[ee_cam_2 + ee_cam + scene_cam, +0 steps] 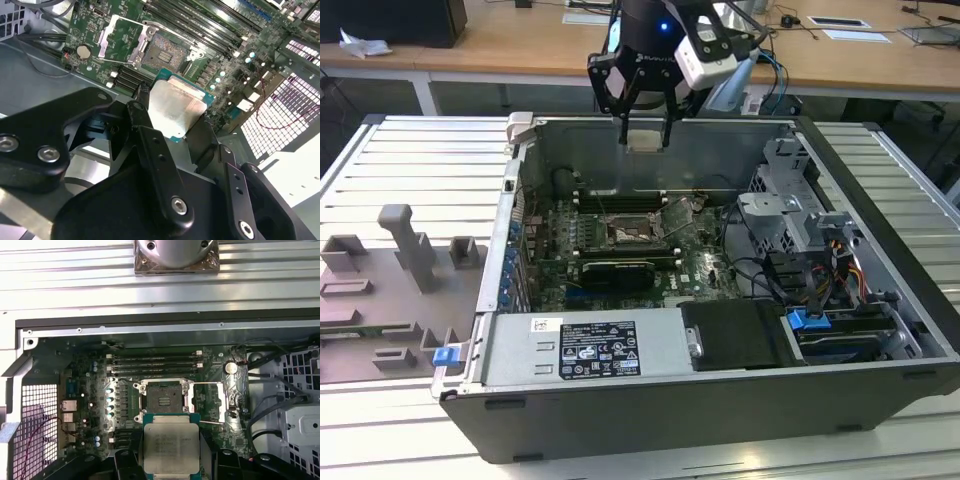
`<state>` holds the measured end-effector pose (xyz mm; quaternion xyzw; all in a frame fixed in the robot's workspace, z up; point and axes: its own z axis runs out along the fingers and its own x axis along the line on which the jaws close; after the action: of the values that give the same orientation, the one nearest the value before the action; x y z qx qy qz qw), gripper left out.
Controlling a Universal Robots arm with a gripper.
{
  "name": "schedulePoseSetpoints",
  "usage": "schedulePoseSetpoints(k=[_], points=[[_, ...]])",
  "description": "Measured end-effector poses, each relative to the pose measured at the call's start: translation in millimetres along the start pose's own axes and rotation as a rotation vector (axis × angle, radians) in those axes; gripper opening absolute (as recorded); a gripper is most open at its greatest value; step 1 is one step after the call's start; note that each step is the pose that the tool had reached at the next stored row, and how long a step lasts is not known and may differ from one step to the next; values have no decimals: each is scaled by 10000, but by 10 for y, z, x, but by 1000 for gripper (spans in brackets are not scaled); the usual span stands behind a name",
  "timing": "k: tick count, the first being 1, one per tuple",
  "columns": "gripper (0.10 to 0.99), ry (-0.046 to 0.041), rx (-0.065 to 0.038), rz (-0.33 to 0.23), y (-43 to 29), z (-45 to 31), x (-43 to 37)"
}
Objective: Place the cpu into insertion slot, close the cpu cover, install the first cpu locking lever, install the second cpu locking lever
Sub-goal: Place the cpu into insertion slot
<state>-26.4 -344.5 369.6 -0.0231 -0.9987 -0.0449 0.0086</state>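
1. The black two-finger end effector (644, 132) is clamped on the small flat square silver-topped cpu (645, 139). It is held in the air above the open case and touches nothing else.
2. In both wrist views the fingers (145, 127) press on opposite edges of the cpu (175, 106), which is face up with its green border showing.
3. The bare square insertion slot (164, 399) is on the green motherboard (90, 405), below the cpu (171, 445) and apart from it.
4. The thin silver cpu cover (207, 402) is swung open and lies just beside the slot, so nothing covers the slot.
5. The dark grey open computer case (650, 425) lies on the ribbed metal table (410, 160), filling its middle.
6. Around the slot:
   - long dark memory slots (155, 362) on one side
   - a long black expansion card (617, 270) on the other
   - a round silver coin cell (230, 367) near the cover
   - black cables (760, 270) toward the exterior view's right
7. Grey plastic fixtures (408, 245) stand by the table edge on the exterior view's left.
8. Count: one cpu, one cover, one slot, one expansion card, one coin cell.
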Motion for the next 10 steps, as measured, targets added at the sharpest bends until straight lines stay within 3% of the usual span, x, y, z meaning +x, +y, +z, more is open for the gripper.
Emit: schedulePoseSetpoints(k=[10], points=[[541,-56,-7,619,-3,34,2]])
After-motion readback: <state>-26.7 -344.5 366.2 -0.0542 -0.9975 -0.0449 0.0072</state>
